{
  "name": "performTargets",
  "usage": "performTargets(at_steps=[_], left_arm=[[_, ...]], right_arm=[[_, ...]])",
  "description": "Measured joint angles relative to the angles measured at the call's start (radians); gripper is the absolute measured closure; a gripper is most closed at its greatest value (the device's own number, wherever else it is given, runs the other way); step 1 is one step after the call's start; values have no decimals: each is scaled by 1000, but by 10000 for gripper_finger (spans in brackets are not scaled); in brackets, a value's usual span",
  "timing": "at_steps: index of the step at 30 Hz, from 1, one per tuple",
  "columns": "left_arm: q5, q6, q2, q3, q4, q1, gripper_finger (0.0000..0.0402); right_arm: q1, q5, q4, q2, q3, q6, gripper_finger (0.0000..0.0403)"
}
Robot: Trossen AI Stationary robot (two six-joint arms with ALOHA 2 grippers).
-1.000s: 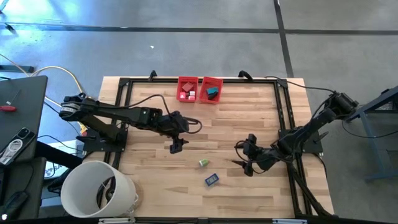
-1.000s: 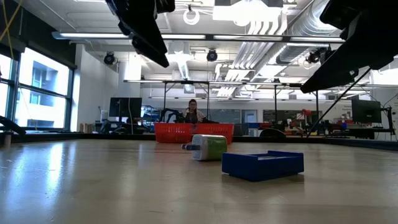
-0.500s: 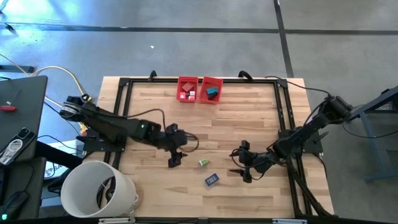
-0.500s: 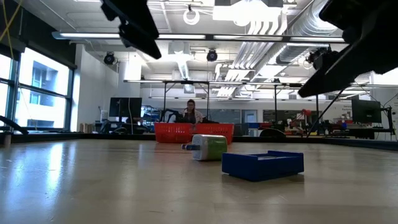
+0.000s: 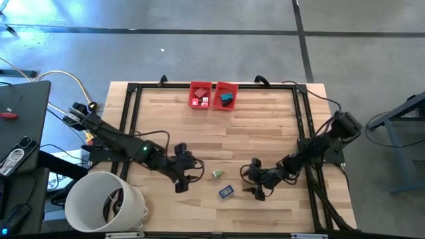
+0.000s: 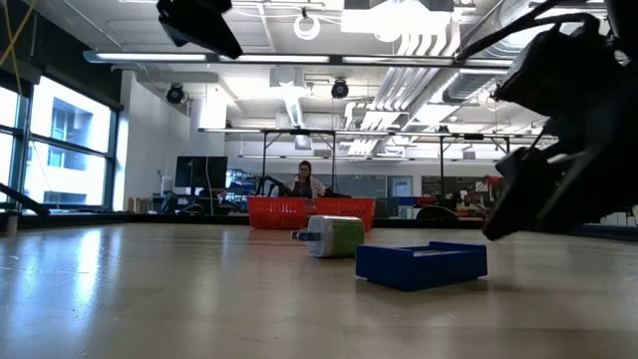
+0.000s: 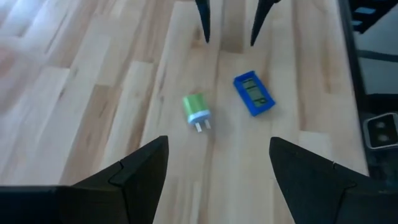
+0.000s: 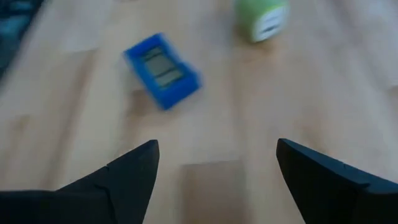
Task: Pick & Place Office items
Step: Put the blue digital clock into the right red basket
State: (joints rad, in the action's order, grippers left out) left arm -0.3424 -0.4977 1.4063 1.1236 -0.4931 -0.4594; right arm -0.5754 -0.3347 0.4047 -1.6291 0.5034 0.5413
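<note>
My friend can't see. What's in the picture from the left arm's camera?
A small green plug and a flat blue piece lie apart on the wooden table. The left claw is open and empty.

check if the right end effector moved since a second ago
Yes. In the high view the right end effector has moved toward the table's near edge and closer to the blue item, which has stayed put. Its fingers are open and hold nothing.

Table (image 5: 265, 133): pale wood planks, satin sheen. Bins (image 5: 212, 95): red plastic. Bucket (image 5: 103, 202): white plastic.
</note>
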Motion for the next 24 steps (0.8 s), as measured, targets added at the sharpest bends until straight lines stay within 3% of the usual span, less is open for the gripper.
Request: performTargets(at_steps=[4, 13, 24], left_arm=[[0, 0, 0, 0, 35, -25, 130], [0, 0, 0, 0, 100, -36, 130], [1, 11, 0, 0, 112, -27, 130]], right_arm=[[-20, 78, 64, -27, 0, 7, 89], [-15, -18, 136, -140, 2, -82, 89], [-3, 12, 419, -280, 0, -282, 89]])
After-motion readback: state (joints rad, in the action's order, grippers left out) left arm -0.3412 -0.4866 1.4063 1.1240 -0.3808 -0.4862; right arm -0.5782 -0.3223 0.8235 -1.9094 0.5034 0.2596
